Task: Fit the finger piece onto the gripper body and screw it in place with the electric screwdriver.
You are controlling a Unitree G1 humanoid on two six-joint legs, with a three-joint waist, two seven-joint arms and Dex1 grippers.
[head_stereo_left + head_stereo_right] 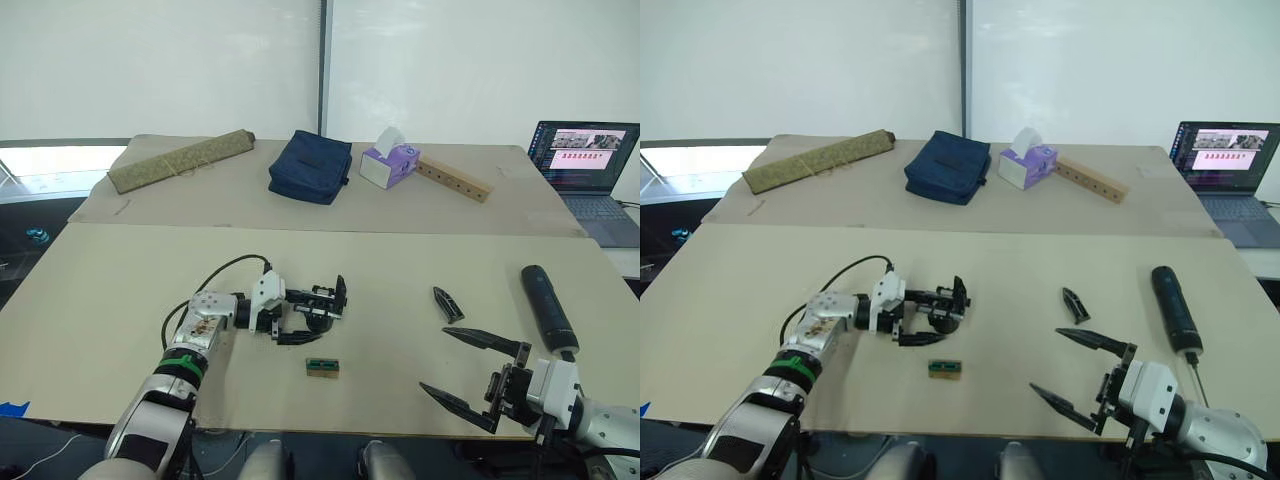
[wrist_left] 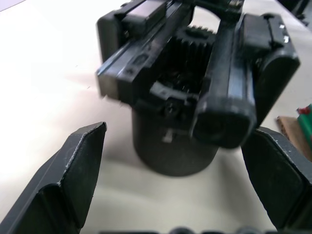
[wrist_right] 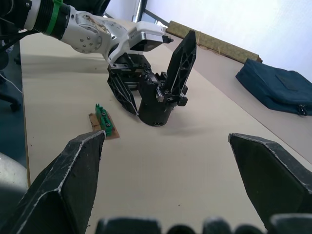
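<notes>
Looking down from the left eye view, the beige matte table (image 1: 100, 300) carries the gripper body (image 1: 318, 303), a chunky black mechanism standing near its middle. The left gripper (image 1: 300, 318) reaches in at it, its two black fingers spread to either side of the round base. A small green-and-tan block (image 1: 322, 367) lies just in front, apart from both. The finger piece (image 1: 447, 303), a small black tapered sliver, lies alone to the right, and the electric screwdriver (image 1: 547, 306), a thick matte cylinder with rounded end, rests further right near the table's edge. The right gripper (image 1: 466, 371) hovers by the near edge, fingers wide apart and holding nothing. Bare tabletop lies open between the two arms.

In the right eye view, a rolled mat (image 1: 818, 159), a navy bag (image 1: 948, 166), a tissue box (image 1: 1028, 165), a wooden strip (image 1: 1092, 179) and a laptop (image 1: 1225, 160) sit along the far side.

In the left wrist view, the body's ribbed frame and smooth round base stand between the open fingers; whether they touch it cannot be told.

In the right wrist view, the body's pointed finger rises upright, well beyond the wide-open fingers.
</notes>
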